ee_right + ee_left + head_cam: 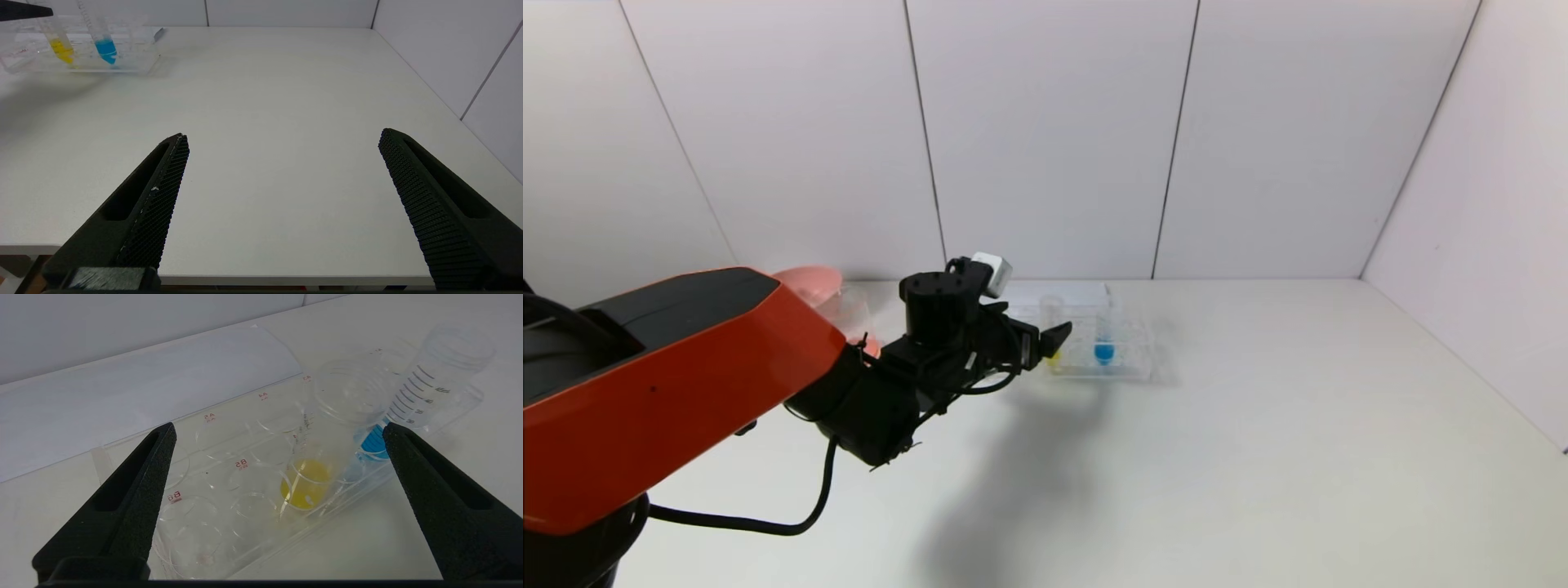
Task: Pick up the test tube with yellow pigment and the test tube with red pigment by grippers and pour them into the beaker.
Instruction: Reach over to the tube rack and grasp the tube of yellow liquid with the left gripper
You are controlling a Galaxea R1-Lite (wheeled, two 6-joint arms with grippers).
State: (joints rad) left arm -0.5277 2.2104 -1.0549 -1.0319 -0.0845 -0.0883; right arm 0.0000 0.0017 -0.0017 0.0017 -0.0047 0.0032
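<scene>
Right gripper parked at the near table edge, fingers wide apart, empty. Left gripper spread wide, empty, just short of the clear rack. Test tube with yellow pigment stands near-upright in the rack, mouth up, beside the blue tube. Pink bowl largely hidden behind the arm.

White table, white panelled walls

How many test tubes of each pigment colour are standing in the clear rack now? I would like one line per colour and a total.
Yellow pigment: 1, the test tube with yellow pigment in the clear rack
Blue pigment: 1, the blue tube
Red pigment: 0 visible in the rack
Total: 2 tubes
</scene>
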